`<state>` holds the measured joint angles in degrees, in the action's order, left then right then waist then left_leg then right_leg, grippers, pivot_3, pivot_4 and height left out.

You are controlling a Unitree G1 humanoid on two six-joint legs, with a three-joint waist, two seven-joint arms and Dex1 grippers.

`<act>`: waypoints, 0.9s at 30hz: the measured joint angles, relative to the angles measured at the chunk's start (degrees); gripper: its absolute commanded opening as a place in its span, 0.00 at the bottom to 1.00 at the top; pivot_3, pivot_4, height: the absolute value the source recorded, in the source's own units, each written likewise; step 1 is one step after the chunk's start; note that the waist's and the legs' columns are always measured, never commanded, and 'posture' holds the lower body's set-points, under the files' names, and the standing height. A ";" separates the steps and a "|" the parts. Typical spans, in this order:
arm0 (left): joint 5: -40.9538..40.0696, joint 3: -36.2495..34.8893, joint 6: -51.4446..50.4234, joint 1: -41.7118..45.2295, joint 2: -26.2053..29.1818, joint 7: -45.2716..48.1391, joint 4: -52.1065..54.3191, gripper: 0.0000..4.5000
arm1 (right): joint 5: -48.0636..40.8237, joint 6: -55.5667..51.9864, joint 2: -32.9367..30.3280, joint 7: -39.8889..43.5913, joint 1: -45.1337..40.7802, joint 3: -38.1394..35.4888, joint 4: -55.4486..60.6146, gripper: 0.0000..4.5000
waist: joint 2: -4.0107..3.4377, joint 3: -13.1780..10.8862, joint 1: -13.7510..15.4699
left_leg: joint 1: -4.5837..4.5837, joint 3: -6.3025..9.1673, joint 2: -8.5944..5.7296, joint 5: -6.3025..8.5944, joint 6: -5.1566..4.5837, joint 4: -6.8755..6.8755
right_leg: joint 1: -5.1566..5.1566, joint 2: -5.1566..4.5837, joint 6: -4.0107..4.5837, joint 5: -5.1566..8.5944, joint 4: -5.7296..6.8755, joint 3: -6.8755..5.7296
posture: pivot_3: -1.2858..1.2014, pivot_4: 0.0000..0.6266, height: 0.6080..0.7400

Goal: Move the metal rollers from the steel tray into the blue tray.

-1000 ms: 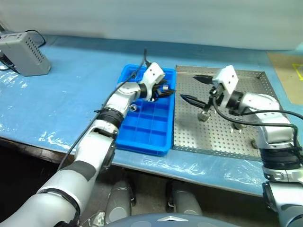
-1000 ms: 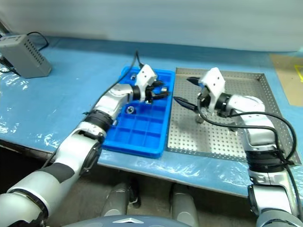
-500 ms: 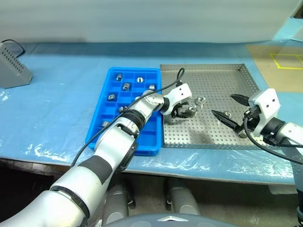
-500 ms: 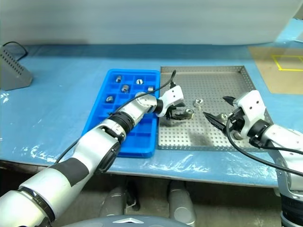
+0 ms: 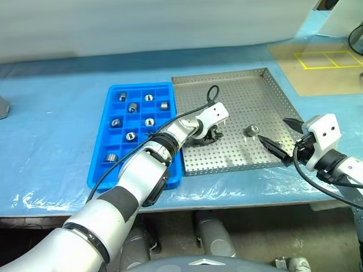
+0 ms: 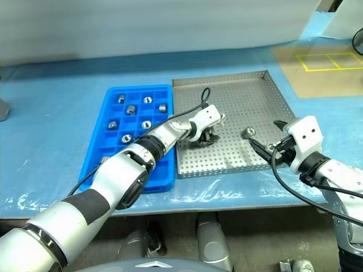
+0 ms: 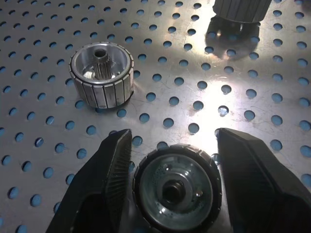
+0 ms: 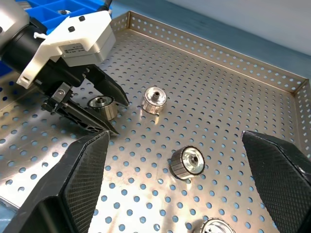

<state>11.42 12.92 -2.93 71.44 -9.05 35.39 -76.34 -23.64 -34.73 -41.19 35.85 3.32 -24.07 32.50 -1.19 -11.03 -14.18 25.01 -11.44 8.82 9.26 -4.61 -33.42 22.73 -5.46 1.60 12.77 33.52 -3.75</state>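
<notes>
Roller (image 7: pixel 177 186) standing on end on the perforated floor of the steel tray (image 5: pixel 266 85), between the two black fingers of the left pincer (image 7: pixel 170 189). The fingers flank it with a slim gap on each side (not yet clenched, nothing grasped). A second roller (image 7: pixel 101 80) stands just beside it, a third (image 8: pixel 187 162) lies tilted nearer the right pincer, and a fourth (image 8: pixel 216 226) sits at the near edge of the right wrist view. In the head views one roller (image 5: pixel 251 131) stands apart toward the right side of the steel tray.

Blue tray (image 5: pixel 99 170) lying alongside the steel tray on its left, the two touching or nearly so, on the blue-covered worktop (image 5: pixel 51 90). Several of its compartments already hold a roller each, e.g. (image 5: pixel 133 107); the near rows are mostly vacant.

Right pincer (image 5: pixel 282 141) hovering at the near right corner of the steel tray, jaws spread wide and empty.

Step in hand, as judged: pickup of a further roller by the left arm. The next move calls for closing the fingers squarely on the ribbed side wall, then a straight lift clear of the neighbouring roller, before carrying across the low rim to a vacant compartment.
</notes>
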 measured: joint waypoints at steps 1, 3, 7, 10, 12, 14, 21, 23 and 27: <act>0.11 0.02 -0.05 -0.02 -0.01 -0.05 0.05 0.67 | 0.06 0.16 0.09 -0.09 0.00 0.05 0.00 1.00 | 0.00 0.00 -0.18 | 0.04 0.00 -0.02 0.02 -0.03 -0.02 | -0.01 -0.04 0.01 -0.01 -0.02 -0.05 | 0.23 0.24 1.00; 0.35 0.01 -0.03 -0.16 -0.01 0.11 0.14 0.67 | 0.16 0.44 0.14 -0.34 0.00 0.13 -0.02 1.00 | -0.01 0.00 -0.53 | 0.05 0.02 -0.06 0.06 -0.09 -0.04 | -0.10 -0.14 0.01 -0.01 -0.09 -0.16 | 0.23 0.24 1.00; 0.51 -0.06 0.42 -0.52 -0.02 2.20 0.27 0.47 | 0.36 0.85 0.14 -0.70 -0.02 0.40 -0.24 1.00 | -0.02 0.01 -0.95 | 0.01 0.08 -0.08 0.18 -0.27 -0.21 | -0.34 -0.25 -0.01 -0.01 -0.23 -0.34 | 0.23 0.24 1.00; 0.76 -0.05 0.47 -0.62 -0.03 2.00 0.30 0.38 | 0.41 1.06 0.14 -0.74 -0.16 0.95 -0.35 1.00 | -0.02 0.01 -1.17 | 0.02 0.10 -0.10 0.23 -0.36 -0.33 | -0.42 -0.31 -0.02 0.00 -0.25 -0.42 | 0.23 0.24 1.00; 0.74 -0.20 0.56 -0.77 0.03 2.78 0.34 0.39 | 0.42 1.28 0.14 -0.73 -0.35 1.30 -0.54 1.00 | -0.03 0.01 -1.38 | 0.03 0.12 -0.11 0.26 -0.40 -0.42 | -0.48 -0.35 -0.08 0.03 -0.26 -0.46 | 0.24 0.24 1.00; 0.71 -0.26 0.80 -1.19 0.12 4.62 0.68 0.39 | 0.42 1.37 0.12 -0.70 -0.67 1.54 -0.80 1.00 | -0.03 0.01 -1.61 | 0.02 0.17 -0.12 0.29 -0.44 -0.50 | -0.56 -0.38 -0.22 0.11 -0.28 -0.53 | 0.24 0.24 1.00; 0.48 -0.74 1.34 -1.95 1.04 6.52 1.46 0.39 | 0.43 1.88 0.06 -0.34 -2.70 2.86 -2.66 1.00 | -0.03 0.01 -2.46 | 0.05 0.20 -0.45 0.43 -0.64 -0.63 | -0.64 -0.77 -0.30 0.16 -0.28 -0.66 | 0.25 0.24 1.00; 0.16 -1.36 1.88 -2.34 2.37 7.01 1.92 0.39 | 0.42 1.95 0.01 0.09 -3.54 3.73 -3.00 1.00 | -0.03 0.00 -2.52 | 0.09 0.21 -0.50 0.45 -0.68 -0.66 | -0.63 -0.83 -0.29 0.15 -0.28 -0.66 | 0.26 0.24 1.00; -3.73 -5.08 3.18 -2.70 6.74 10.43 7.45 0.39 | 0.30 2.09 -0.28 0.97 -5.85 4.61 -4.72 1.00 | -0.02 -0.03 -2.61 | 0.14 0.21 -0.51 0.45 -0.70 -0.69 | -0.57 -0.86 -0.06 -0.02 -0.26 -0.66 | 0.28 0.24 1.00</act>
<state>7.69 7.84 0.25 68.74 -2.31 45.82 -68.88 -23.34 -32.64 -41.47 36.83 -2.54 -19.47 27.78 -1.21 -11.06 -16.79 25.15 -11.23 8.30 9.71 -5.31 -34.12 22.16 -6.32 1.54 12.74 33.25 -4.42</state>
